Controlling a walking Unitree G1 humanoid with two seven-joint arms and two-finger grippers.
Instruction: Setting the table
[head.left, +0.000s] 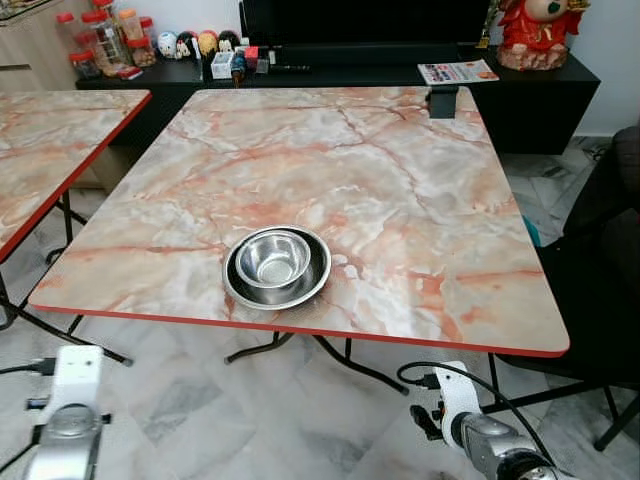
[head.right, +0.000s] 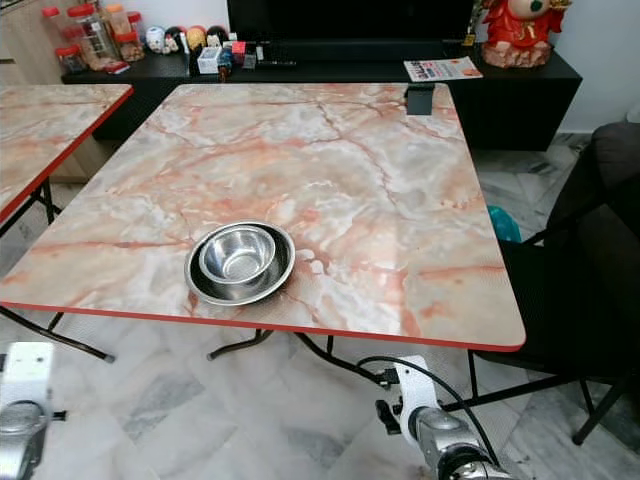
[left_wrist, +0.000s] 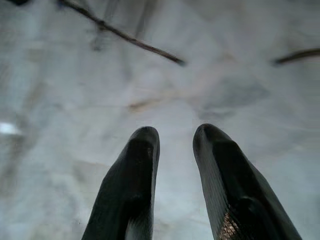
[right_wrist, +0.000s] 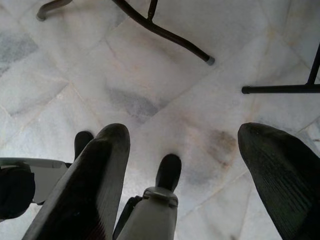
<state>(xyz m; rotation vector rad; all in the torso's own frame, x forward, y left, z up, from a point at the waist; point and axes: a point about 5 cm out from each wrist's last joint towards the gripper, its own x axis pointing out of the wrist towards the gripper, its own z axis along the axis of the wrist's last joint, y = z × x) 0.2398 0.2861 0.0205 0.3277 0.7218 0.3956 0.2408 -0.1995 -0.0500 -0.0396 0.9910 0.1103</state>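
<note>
Left gripper jaws slightly apart w/ nothing between, over blurry marble floor.

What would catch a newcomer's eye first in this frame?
A steel bowl nested on a steel plate sits alone near the front edge of the pink marble-patterned table. Both arms hang low below that edge over the tiled floor: the left end effector has a narrow gap between its fingers, the right end effector is spread wide. A red figurine stands on the black sideboard behind.
</note>
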